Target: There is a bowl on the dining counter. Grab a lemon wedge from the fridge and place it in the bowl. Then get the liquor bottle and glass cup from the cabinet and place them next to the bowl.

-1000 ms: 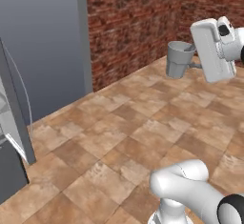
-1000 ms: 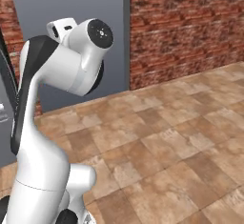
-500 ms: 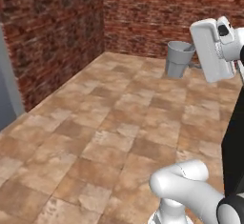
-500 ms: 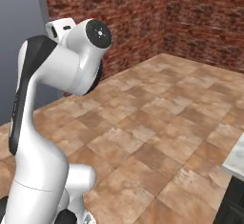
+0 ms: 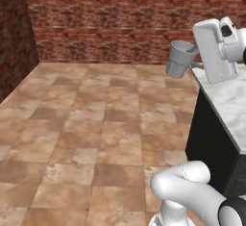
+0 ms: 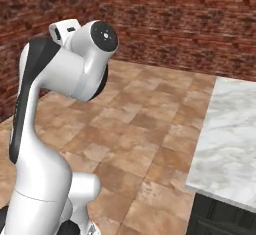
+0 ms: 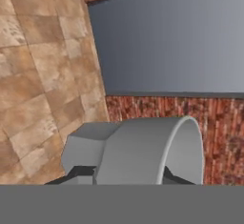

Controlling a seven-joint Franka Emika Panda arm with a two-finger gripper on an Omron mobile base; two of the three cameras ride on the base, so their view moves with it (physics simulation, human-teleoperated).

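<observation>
My gripper [image 5: 196,64] is shut on the glass cup [image 5: 181,59], a grey see-through tumbler carried high in the air, tilted, just left of the dining counter's far corner. In the hand view the glass cup [image 7: 143,151] lies on its side between my dark fingertips, with the gripper [image 7: 126,176] closed around its wall. The dining counter [image 5: 229,106], white marble with grey veins on a dark base, runs along the right edge; the same dining counter [image 6: 230,129] sits at the right of the right base view.
Brown tiled floor [image 5: 96,124] spreads out to the left of the counter. A red brick wall [image 5: 110,23] closes the far side and the left corner. In the hand view a flat grey-blue panel [image 7: 167,42] stands against brick.
The whole picture has swung as the base turned: the grey fridge has slid out on the left and the marble counter has come in on the right. The cup stays in the gripper.
</observation>
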